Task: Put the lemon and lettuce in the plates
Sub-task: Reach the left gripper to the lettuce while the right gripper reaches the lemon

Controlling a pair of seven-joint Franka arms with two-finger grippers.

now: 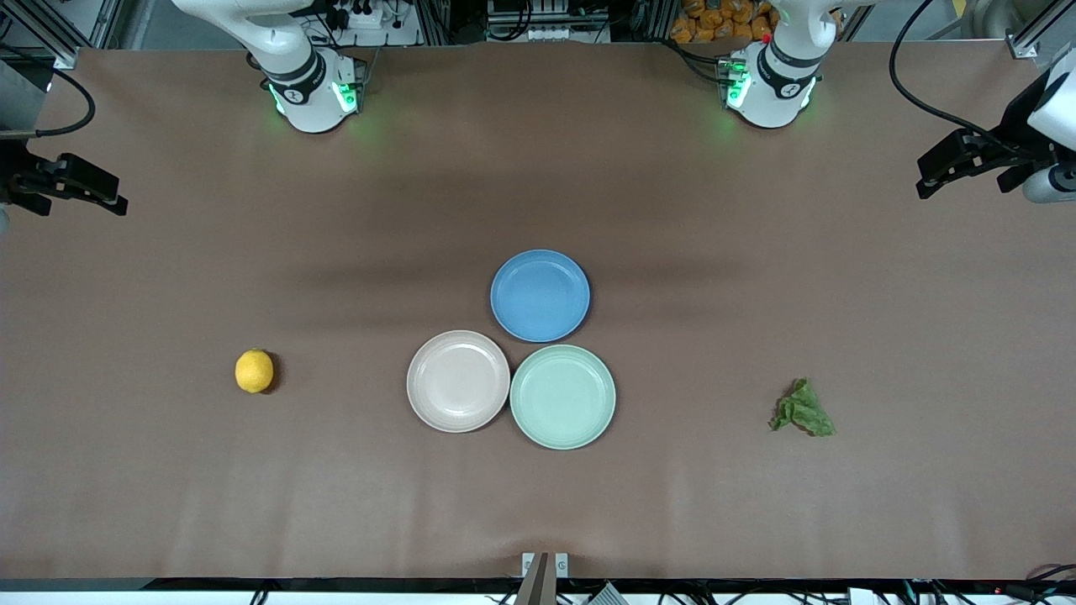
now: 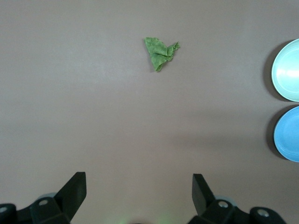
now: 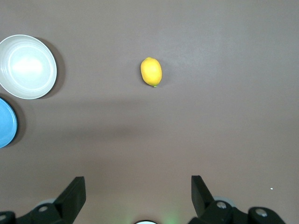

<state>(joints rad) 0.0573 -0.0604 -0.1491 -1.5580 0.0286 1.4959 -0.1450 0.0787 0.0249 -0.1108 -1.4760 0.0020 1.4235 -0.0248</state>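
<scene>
From the front camera, three plates sit clustered mid-table: the beige-pink plate [image 1: 458, 381] touching the mint green plate [image 1: 562, 397], and the blue plate [image 1: 540, 295] just beside both, farther from the camera. The lemon [image 1: 254, 370] lies on the brown table [image 1: 168, 470] toward the right arm's end, well apart from the plates; the lettuce [image 1: 804, 409] lies toward the left arm's end, equally apart. Both arms wait high at the table's ends, the left gripper [image 1: 967, 164] and right gripper [image 1: 71, 186] empty. The left wrist view shows the left gripper's fingers [image 2: 74, 189] spread wide, empty, with the lettuce [image 2: 160, 52] ahead. The right wrist view shows the right gripper's fingers [image 3: 74, 195] likewise spread, the lemon [image 3: 151, 71] ahead.
</scene>
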